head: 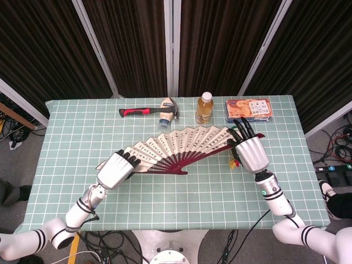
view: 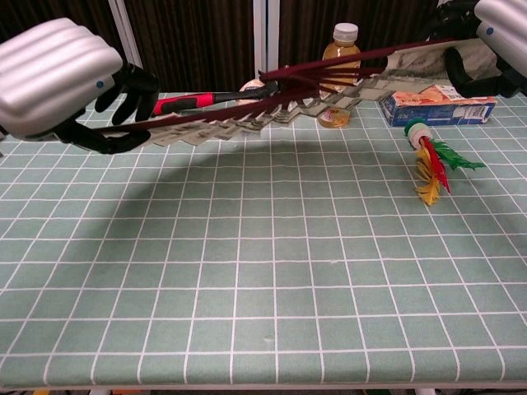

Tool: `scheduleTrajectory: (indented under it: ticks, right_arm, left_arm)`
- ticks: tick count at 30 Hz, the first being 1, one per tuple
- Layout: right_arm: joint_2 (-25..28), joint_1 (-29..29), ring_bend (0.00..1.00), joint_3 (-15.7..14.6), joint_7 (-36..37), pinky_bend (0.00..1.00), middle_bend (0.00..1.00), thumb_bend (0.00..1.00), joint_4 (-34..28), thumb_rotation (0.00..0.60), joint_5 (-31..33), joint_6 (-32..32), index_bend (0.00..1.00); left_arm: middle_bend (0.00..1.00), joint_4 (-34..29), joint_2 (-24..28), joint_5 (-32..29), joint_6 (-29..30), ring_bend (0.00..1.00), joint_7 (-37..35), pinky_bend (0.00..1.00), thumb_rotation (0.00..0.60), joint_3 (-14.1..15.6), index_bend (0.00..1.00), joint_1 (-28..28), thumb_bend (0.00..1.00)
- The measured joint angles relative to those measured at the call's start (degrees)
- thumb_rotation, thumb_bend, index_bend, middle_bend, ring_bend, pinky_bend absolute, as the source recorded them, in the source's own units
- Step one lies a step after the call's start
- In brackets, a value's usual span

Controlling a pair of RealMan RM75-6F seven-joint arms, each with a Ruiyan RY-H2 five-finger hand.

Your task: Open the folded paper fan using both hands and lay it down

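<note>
Paper fan (head: pixel 179 147) fully spread, held in the air above the middle of the green checked tabletop (head: pixel 165 192); chest view shows it nearly edge-on with its shadow on the cloth beneath. Dark red ribs converge at the near edge, the cream leaf with ink writing fans toward the far side.

Left robot hand (head: pixel 114 169) grips the fan's left end, dark fingers (view: pixel 123 86) curled around the outer rib. Right robot hand (head: pixel 250 151) grasps the right end, fingers wrapped over the outer rib near the leaf's edge. Both hands sit at about the same height, fan stretched between them.

Behind the fan along the far side: a hammer (head: pixel 144 111) with a red and black handle, a small bottle (head: pixel 165 110) lying on its side next to the hammer head, an upright bottle of amber drink (head: pixel 204 107), and an orange and blue box (head: pixel 248 109) lying flat. A feathered shuttlecock (view: pixel 430 160), red, yellow and green, lies on the cloth near the right hand, in front of the box.
</note>
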Motion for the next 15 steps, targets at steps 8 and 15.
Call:
scheduleTrajectory:
  ticks: [8,15]
  right_arm:
    - [-8.4,-2.6,0.00,-1.9,3.9,0.00,0.21,0.67,13.7,0.600,-2.4,2.6,0.45]
    - [-11.0,-5.5,0.00,-3.4,5.3,0.00,0.12,0.60,16.5,0.600,-2.3,1.6,0.16]
  left_arm:
    - [0.63,0.5,-1.1,-0.9,-1.1,0.67,7.4,0.72,0.600,0.6,0.54,1.2,0.30]
    - [0.55,-3.3,-0.8,-3.7,-4.4,0.59,14.6,0.66,0.600,1.5,0.41,2.5,0.21]
